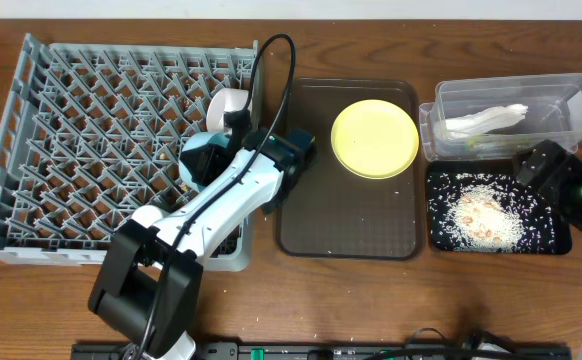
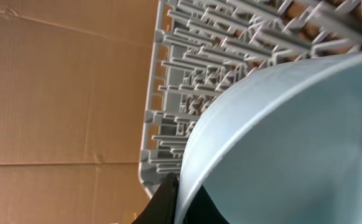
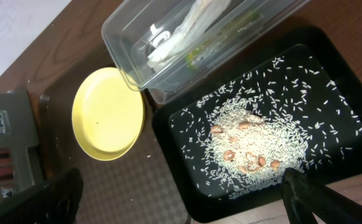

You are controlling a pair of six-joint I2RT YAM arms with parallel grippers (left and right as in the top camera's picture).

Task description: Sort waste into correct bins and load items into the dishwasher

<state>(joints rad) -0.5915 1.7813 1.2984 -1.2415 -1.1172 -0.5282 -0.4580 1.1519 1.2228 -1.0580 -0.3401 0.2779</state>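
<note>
Light blue round bowl point(image 2: 293, 149): seeming light, stiff, slippery; left gripper point(image 2: 176, 198) clamping its thin rim at right edge of grey plastic pegged dish rack point(image 1: 71, 120). Right gripper point(image 3: 187, 196) gaping wide, carrying nothing.

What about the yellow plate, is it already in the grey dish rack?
No, the yellow plate lies on the dark brown serving tray, which sits beside the grey dish rack.
</note>
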